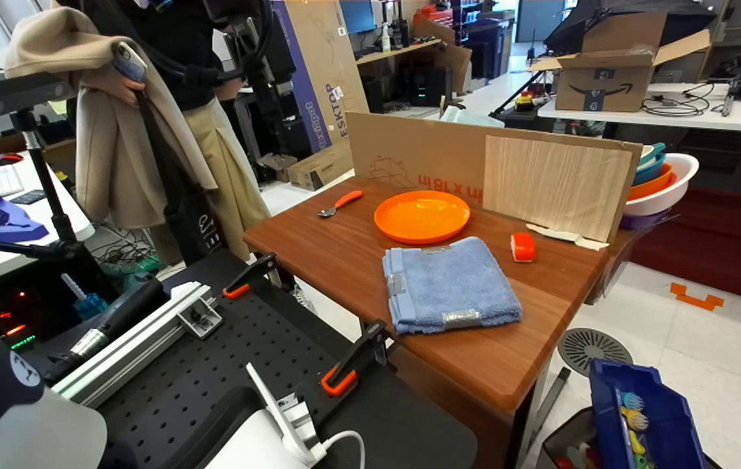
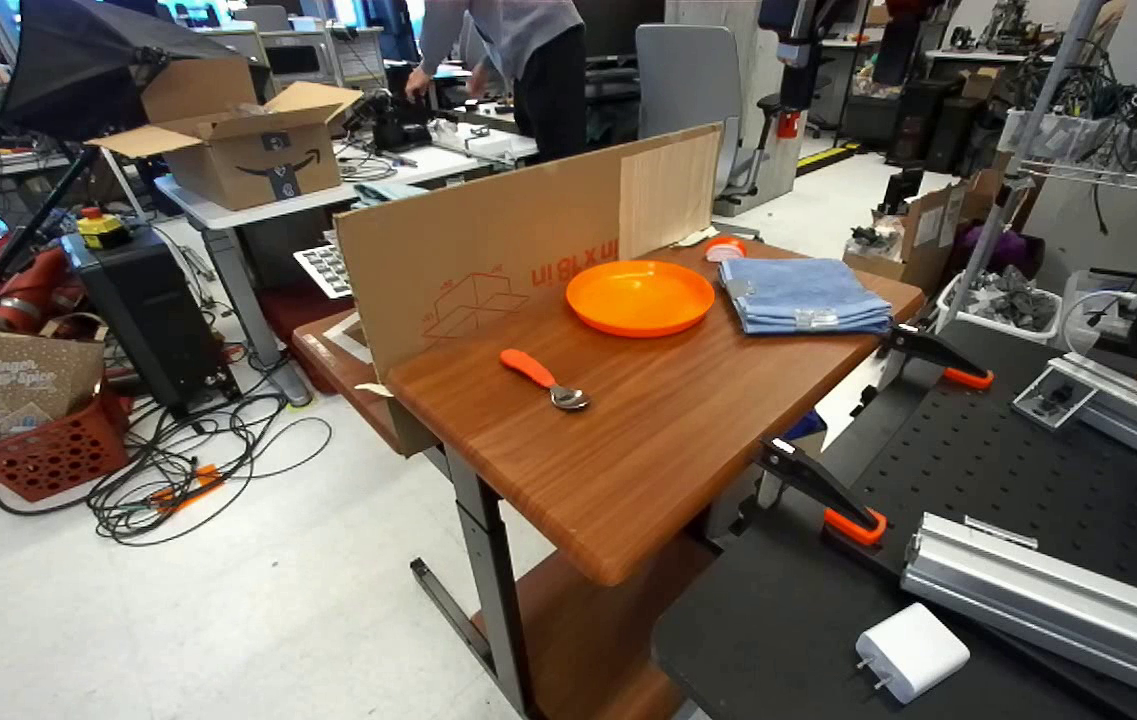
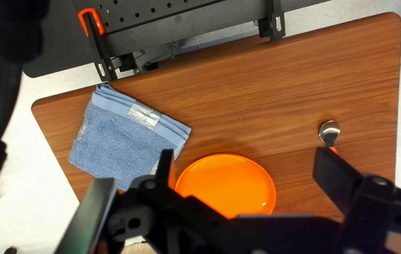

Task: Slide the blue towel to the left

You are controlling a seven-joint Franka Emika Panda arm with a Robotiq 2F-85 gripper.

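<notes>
The blue towel [image 1: 451,283] lies folded and flat on the wooden table, with silver tape strips on its edges. It also shows in an exterior view [image 2: 798,290] and in the wrist view [image 3: 126,137]. It lies beside the orange plate [image 3: 232,183], near a table corner. My gripper [image 3: 244,165] is open and empty, high above the table. Its fingers are wide apart in the wrist view, one overlapping the towel's near corner and the other near the spoon in the picture. Neither finger touches anything.
A spoon with an orange handle [image 2: 543,380] lies on the table [image 2: 628,450]. A small red-and-white object [image 1: 523,247] sits near the towel. A cardboard panel [image 1: 422,153] stands along one table edge. Black clamps [image 1: 357,358] and a black perforated board [image 1: 266,339] border the opposite edge.
</notes>
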